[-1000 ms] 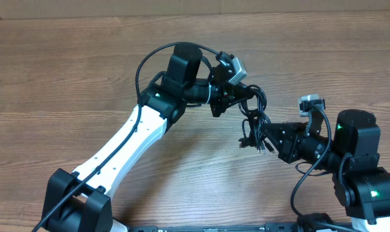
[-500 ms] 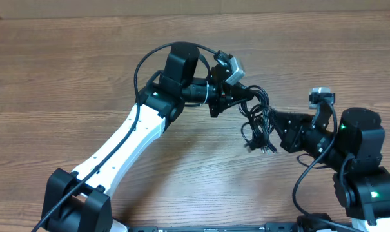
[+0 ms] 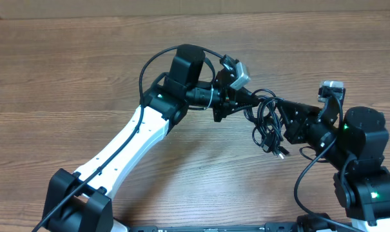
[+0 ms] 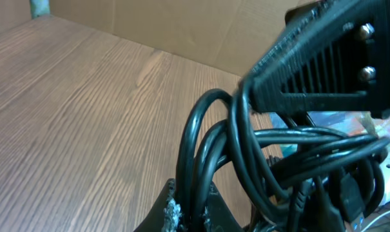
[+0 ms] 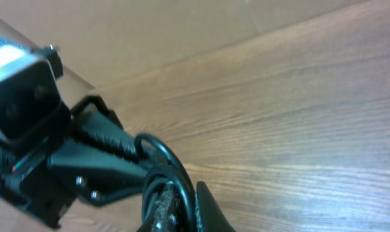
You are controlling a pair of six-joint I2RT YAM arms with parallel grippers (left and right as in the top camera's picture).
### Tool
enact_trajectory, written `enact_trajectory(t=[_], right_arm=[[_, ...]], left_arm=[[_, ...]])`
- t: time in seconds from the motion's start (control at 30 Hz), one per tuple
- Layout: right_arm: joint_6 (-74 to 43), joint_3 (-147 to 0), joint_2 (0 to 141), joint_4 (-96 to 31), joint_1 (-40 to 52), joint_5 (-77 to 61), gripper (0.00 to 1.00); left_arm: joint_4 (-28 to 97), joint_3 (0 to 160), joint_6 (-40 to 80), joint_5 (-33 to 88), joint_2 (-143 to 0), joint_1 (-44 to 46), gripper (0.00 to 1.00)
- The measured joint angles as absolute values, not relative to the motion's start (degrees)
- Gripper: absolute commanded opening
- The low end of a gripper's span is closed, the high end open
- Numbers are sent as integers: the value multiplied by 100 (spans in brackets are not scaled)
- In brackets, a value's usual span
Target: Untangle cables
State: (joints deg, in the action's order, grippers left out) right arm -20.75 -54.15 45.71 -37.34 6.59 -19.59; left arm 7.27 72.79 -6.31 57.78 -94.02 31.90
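Observation:
The cables (image 3: 267, 126) form a knotted black bundle held in the air between both grippers; a silver-tipped plug (image 3: 280, 153) hangs at its lower end. My left gripper (image 3: 249, 103) is shut on strands at the bundle's left side. In the left wrist view the cables (image 4: 246, 145) loop up from between the left gripper's (image 4: 193, 211) fingers. My right gripper (image 3: 280, 117) is shut on the bundle's right side. In the right wrist view a cable loop (image 5: 165, 171) is pinched in the right gripper (image 5: 182, 207). The two grippers are very close together.
The wooden table (image 3: 66, 77) stretches all round. A cardboard wall (image 4: 182, 26) stands along its far edge. The left arm's white link (image 3: 127, 145) crosses the front left. The right arm's base (image 3: 365, 174) stands at the front right.
Both grippers have moved to the right with the bundle between them. The right gripper has also moved toward the far side. The hanging plug end has shifted right.

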Motion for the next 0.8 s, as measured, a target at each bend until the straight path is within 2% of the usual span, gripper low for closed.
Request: enact_trajectory(t=[0.2, 0.3, 0.53, 0.6, 0.63, 0.7, 0.8], right_arm=[[-2075, -5415, 4558, -3481, 659, -1653, 4], [-2064, -5415, 4558, -3463, 676, -1424, 16], [-2080, -5415, 4558, -3406, 674, -742, 17], [-2084, -5415, 4558, -3409, 674, -598, 29], [-2108, -5415, 4558, -3415, 674, -545, 45], [-2075, -5415, 4558, -3441, 674, -427, 63], [-2071, -5417, 4560, -3612, 672, -250, 85]], left_arm=[[725, 7279, -633, 5789, -9402, 3367, 4], [725, 7279, -633, 5791, -9402, 3378, 4], [731, 7279, -642, 6202, -9402, 3616, 4], [725, 7279, -642, 6226, -9402, 3704, 4], [714, 7279, -642, 6228, -9402, 3730, 4], [707, 7279, -642, 6217, -9402, 3758, 4], [729, 7279, -657, 6130, -9402, 3776, 4]])
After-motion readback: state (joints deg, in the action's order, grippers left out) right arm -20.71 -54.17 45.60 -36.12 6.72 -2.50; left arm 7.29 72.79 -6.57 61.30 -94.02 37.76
